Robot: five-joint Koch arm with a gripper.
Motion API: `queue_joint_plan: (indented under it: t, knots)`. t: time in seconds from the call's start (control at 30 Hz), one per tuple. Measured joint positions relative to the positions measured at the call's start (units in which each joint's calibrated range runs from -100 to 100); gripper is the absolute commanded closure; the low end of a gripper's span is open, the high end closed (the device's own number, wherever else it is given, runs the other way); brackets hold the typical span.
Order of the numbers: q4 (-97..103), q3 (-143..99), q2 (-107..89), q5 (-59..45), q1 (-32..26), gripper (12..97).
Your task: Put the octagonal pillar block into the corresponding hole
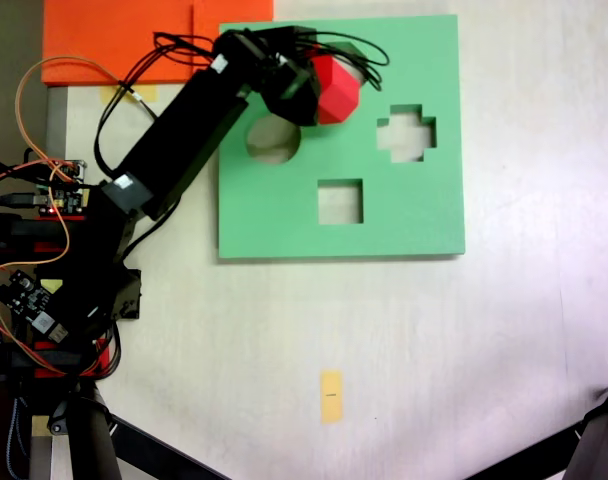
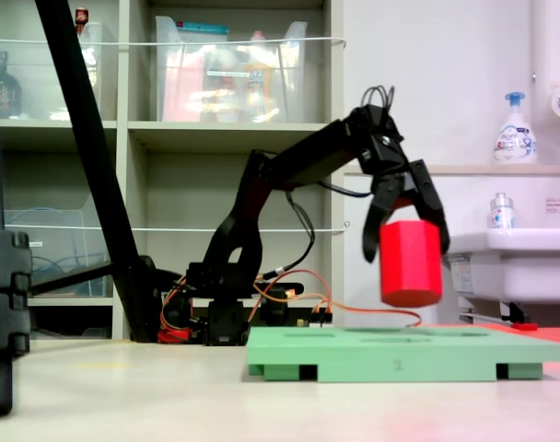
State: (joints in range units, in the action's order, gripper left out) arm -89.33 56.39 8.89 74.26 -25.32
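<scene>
The octagonal pillar block (image 1: 336,90) is a bright red prism, and my gripper (image 1: 322,88) is shut on it over the far part of the green foam board (image 1: 424,215). In a fixed view from the side, the block (image 2: 411,267) hangs upright between the fingers of the gripper (image 2: 407,249), clearly above the board (image 2: 404,354) and not touching it. The corresponding hole (image 1: 370,78) is mostly covered by the block and gripper; only a sliver shows at the block's right.
The board also has a round cutout (image 1: 274,140), a cross cutout (image 1: 406,133) and a square cutout (image 1: 340,201). An orange sheet (image 1: 154,35) lies beyond the arm. Circuit boards and wires (image 1: 44,195) sit at the arm's base. A yellow tape mark (image 1: 331,396) is on the table.
</scene>
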Motion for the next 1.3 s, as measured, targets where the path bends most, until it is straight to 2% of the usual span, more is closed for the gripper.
queue_joint_plan:
  t: [0.7,1.3]
  knots:
    - [8.2,2.6,9.7,6.6,-0.9,73.0]
    - [12.3,4.0,17.1,6.4,-1.7,72.8]
